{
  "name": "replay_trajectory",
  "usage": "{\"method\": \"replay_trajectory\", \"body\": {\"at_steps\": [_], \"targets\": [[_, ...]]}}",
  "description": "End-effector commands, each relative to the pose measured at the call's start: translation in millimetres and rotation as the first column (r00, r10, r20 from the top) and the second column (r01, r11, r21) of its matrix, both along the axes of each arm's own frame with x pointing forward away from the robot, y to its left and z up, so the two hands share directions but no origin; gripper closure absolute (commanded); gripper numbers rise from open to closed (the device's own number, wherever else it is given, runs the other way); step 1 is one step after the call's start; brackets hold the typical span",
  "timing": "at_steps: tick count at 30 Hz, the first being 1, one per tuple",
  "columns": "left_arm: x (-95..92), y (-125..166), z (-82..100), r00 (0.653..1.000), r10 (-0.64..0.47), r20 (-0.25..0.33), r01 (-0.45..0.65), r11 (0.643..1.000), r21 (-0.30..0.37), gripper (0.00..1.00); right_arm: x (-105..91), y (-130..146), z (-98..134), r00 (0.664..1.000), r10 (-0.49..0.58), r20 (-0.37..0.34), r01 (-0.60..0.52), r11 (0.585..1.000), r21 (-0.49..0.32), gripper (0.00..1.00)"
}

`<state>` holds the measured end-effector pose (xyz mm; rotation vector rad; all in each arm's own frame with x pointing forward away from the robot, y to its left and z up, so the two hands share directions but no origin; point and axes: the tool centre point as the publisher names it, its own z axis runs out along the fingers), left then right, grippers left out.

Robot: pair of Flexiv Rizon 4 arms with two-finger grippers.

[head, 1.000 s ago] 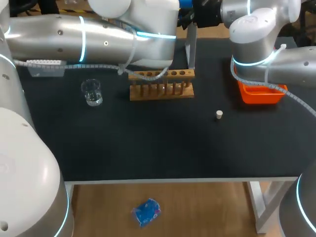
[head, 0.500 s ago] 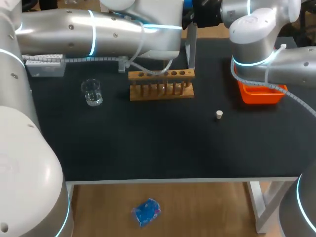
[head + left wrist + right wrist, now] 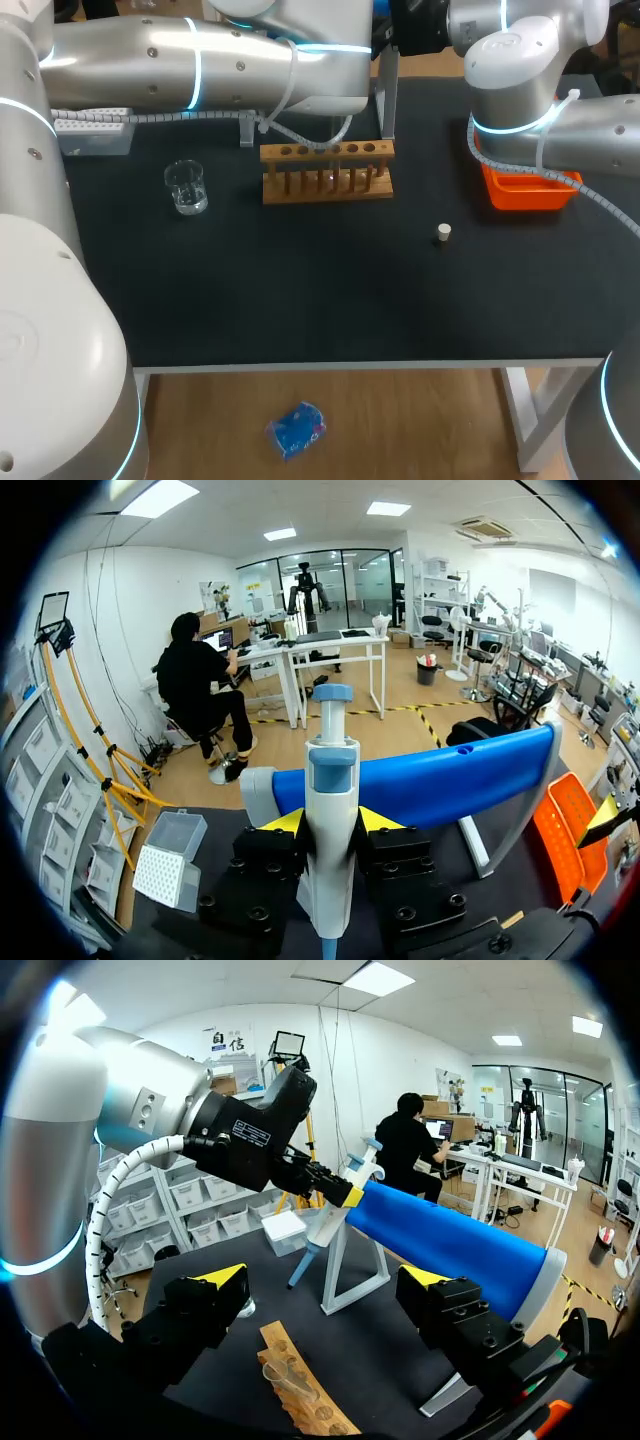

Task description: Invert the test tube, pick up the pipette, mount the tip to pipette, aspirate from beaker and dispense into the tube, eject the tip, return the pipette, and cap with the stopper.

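In the head view the stopper (image 3: 443,233) is lying loose right of the bench's middle, so capping is waiting — in the left wrist view the left gripper (image 3: 331,825) is clenching the pipette (image 3: 332,765) at its blue stand (image 3: 450,780) by the back edge, return seemingly under way — in the right wrist view the right gripper (image 3: 325,1278) is hanging released, empty.

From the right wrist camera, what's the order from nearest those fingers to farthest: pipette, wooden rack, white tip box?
1. wooden rack, just ahead, low between the right gripper's open fingers.
2. pipette, beyond the rack, held by the left gripper.
3. tip box, behind the pipette.
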<state>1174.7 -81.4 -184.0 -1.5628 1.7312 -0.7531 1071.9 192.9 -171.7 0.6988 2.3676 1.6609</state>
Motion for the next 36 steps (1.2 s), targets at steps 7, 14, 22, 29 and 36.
{"method": "replay_trajectory", "body": {"at_steps": [7,14,22,29,36], "targets": [[3.7,1,-4.5,0.999,-0.002,-0.037,0.002,1.000,0.004,1.00,0.4,0,0,1.000,0.002,-0.002,-0.002,1.000,-0.001,0.00],[2.9,1,-7.6,0.999,-0.002,-0.049,0.002,1.000,0.004,1.00,0.4,0,0,1.000,0.002,-0.002,-0.002,1.000,-0.001,0.00],[1.2,0,-13.0,0.998,-0.005,-0.067,0.005,1.000,0.006,1.00,0.4,0,0,1.000,0.002,-0.002,-0.002,1.000,-0.001,0.00],[-0.6,-2,-20.1,0.996,-0.008,-0.089,0.009,1.000,0.011,1.00,0.4,0,0,1.000,0.002,-0.002,-0.002,1.000,-0.001,0.00],[0.1,-3,-26.6,0.994,-0.009,-0.106,0.010,1.000,0.014,1.00,0.4,0,0,1.000,0.002,-0.002,-0.002,1.000,-0.001,0.00]]}}
